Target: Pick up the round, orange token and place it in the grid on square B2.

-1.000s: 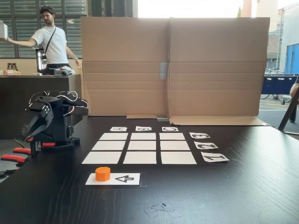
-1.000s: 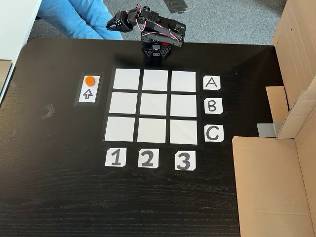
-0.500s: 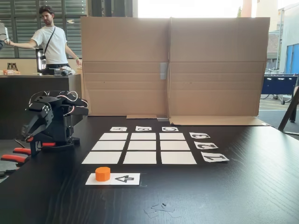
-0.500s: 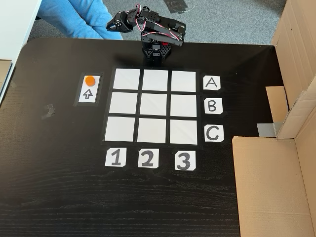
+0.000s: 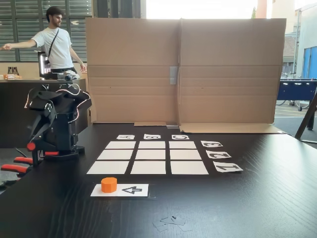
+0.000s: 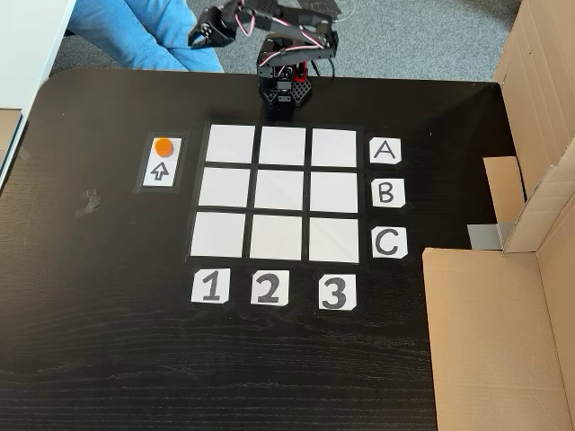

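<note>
Item, low fixed view: dark wood-grain surface (image 5: 257,198) carrying the grid (image 5: 147,156) of nine white cells, taken here as the landmark. Square B2 (image 5: 151,154), its centre cell, lies bare. The token (image 5: 109,184) sits on the left end of a white strip (image 5: 120,190) with a black arrow, just in front of the grid's near left corner and apart from it. Number labels (image 5: 218,154) line the grid's right side; letter labels (image 5: 152,137) line its far edge. The black arm (image 5: 55,124) stands left of the grid, folded, its pincer (image 5: 31,145) pointing down beside the base; how far it is open cannot be told, and nothing is seen in it. Red-orange clamp handles (image 5: 15,164) lie further left. A cardboard screen (image 5: 183,69) stands behind the grid; a person (image 5: 52,42) stands beyond it at the left. Item, high fixed view: the token (image 6: 163,146) rests at the top of the strip (image 6: 162,162), left of the grid (image 6: 278,192) beside its upper left cell. Square B2 (image 6: 279,190) is unoccupied. The arm (image 6: 283,54) is mounted above the grid's top edge, its pincer (image 6: 203,30) reaching up-left past the surface edge, its opening indistinct.
</note>
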